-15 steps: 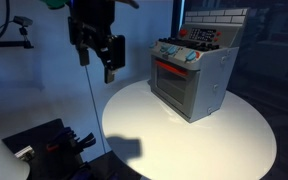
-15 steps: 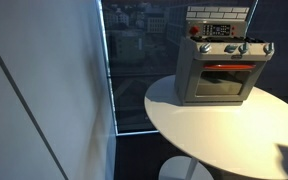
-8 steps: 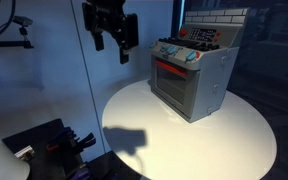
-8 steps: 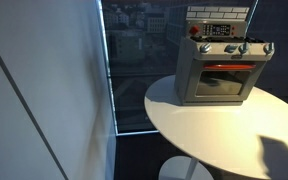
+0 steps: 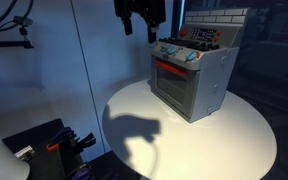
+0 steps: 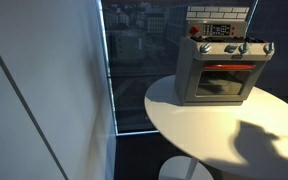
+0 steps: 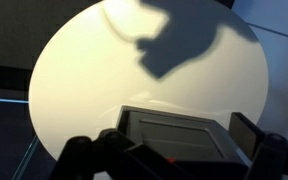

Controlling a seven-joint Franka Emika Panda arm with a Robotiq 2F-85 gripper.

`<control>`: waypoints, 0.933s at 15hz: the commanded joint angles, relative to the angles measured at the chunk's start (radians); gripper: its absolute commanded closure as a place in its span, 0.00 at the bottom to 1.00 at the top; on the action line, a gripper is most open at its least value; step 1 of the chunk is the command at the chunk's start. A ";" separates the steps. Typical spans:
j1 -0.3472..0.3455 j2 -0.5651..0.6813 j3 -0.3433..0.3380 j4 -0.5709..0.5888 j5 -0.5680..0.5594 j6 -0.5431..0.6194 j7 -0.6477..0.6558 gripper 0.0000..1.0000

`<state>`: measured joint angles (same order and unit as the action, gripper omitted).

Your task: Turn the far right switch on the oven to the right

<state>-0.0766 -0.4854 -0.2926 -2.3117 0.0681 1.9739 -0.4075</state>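
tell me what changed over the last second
The gripper swung across and upward toward the oven, carrying nothing, and its shadow slid over the table with it. The oven stayed put, and the far right switch is untouched.

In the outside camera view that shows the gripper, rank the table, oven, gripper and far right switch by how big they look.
Largest to smallest:
1. table
2. oven
3. gripper, cut off by the top edge, so this ranks only its visible part
4. far right switch, clearly the smallest
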 commanded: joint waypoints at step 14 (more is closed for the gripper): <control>-0.024 0.325 0.058 0.153 0.079 0.410 0.162 0.00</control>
<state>-0.0810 -0.2048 -0.2654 -2.1964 0.1656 2.3410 -0.2984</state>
